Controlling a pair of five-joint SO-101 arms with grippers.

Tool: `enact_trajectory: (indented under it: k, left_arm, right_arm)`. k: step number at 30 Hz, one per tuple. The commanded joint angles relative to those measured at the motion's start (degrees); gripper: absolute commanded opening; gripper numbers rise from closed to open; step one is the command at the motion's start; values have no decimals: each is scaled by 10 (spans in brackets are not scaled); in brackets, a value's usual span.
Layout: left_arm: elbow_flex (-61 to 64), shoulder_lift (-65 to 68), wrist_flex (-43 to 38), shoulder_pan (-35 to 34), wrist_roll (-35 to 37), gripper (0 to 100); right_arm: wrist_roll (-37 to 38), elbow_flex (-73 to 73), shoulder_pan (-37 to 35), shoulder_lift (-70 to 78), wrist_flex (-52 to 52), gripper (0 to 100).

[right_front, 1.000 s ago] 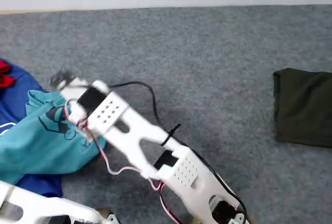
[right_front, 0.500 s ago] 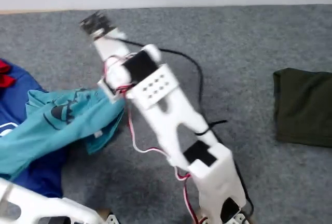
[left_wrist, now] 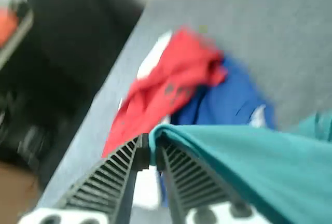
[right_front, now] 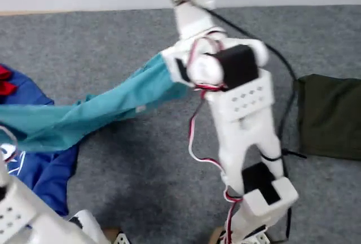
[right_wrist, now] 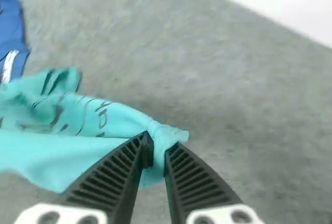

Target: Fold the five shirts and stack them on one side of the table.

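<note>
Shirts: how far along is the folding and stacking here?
Done: one dark green shirt lies folded. In hand: the teal shirt, stretched between the left gripper and right gripper, both shut on it. Left: the blue shirt and red shirt lie crumpled.

My right arm point(right_front: 242, 120) stands tall over mid-table, right gripper point(right_wrist: 155, 146) clamped on the teal shirt point(right_front: 96, 111); my left gripper point(left_wrist: 150, 147) pinches its other end, left arm point(right_front: 20, 216) just as high.
</note>
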Motion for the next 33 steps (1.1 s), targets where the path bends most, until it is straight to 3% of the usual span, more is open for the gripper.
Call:
enact_trajectory:
  k: [1,9,20,26,33]
  left_arm:
    - [-81,-11,-2,69,24,3]
    - [-252,-11,-4,128,24,3]
    - [-428,-8,-84,166,24,3]
    - [-418,-2,-113,166,23,3]
    - [-281,76,-113,167,50,3]
  right_arm:
    - [8,-5,44,-63,21,9]
    - [32,-5,124,-147,21,9]
    - [32,-4,183,-275,21,9]
    - [31,21,184,-296,22,9]
    - [25,240,182,-295,0,9]
